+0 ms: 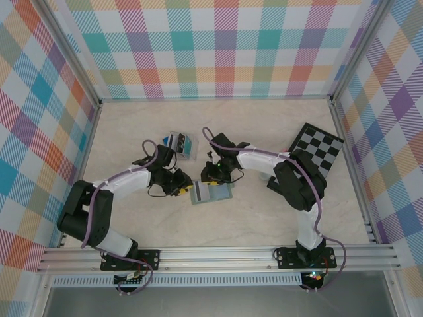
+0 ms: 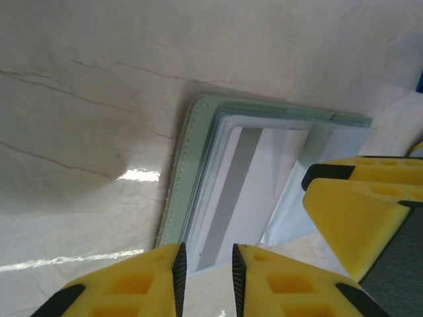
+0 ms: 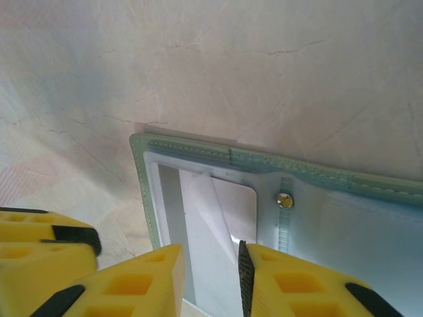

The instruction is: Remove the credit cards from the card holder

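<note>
The card holder lies open on the table, grey-green rim outside, pale blue panels inside. A white credit card with a grey stripe sticks out of its pocket toward the grippers. My left gripper hovers at that card's near end, jaws a narrow gap apart, with the card's end showing between them. My right gripper stands over the same card, jaws slightly apart, one pad at the card's edge. Only one white card shows in the pocket. Both grippers crowd the holder's left half.
A clear stand of upright cards sits behind the left gripper. A black-and-grey checkerboard lies at the right, by the right arm's elbow. Plaid walls close in three sides, and a metal rail runs along the near edge.
</note>
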`<state>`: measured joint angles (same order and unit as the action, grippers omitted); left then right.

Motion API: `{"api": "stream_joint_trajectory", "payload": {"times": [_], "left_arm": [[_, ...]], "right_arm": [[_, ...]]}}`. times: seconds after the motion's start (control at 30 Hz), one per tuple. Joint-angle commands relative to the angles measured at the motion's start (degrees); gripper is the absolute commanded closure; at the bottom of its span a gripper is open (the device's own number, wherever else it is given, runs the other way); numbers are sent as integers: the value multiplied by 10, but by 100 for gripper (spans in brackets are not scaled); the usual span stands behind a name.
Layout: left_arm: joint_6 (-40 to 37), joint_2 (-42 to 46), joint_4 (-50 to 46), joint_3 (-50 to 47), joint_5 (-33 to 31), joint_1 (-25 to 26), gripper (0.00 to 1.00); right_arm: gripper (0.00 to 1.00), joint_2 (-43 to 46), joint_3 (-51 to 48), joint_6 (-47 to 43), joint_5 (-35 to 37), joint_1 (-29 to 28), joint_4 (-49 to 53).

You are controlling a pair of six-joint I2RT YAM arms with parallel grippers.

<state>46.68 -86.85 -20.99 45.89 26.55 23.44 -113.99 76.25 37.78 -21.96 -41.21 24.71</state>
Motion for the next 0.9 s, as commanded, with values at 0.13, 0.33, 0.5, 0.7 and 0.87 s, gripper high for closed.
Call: {"api": "stream_joint_trajectory", "payload": {"times": [0.13,0.33,0.5,0.7,0.87], "left_arm": [[32,-29,46,11,25,15,80],[32,-62,46,25,25,24,84],[20,-83,46,34,28,26,86],[11,-90,25,31,8,26,87],[4,-95,4,31,-10,25,88]], "right_arm": [[74,-1,-17,-20,-9,6,-15],[75,-12,-15,-19,-6,8,-12],[77,-15,-17,-24,-20,8,-18],[77,-18,-23,-32,-34,10,-25],[76,-19,-23,-34,-26,10,-20]]}}
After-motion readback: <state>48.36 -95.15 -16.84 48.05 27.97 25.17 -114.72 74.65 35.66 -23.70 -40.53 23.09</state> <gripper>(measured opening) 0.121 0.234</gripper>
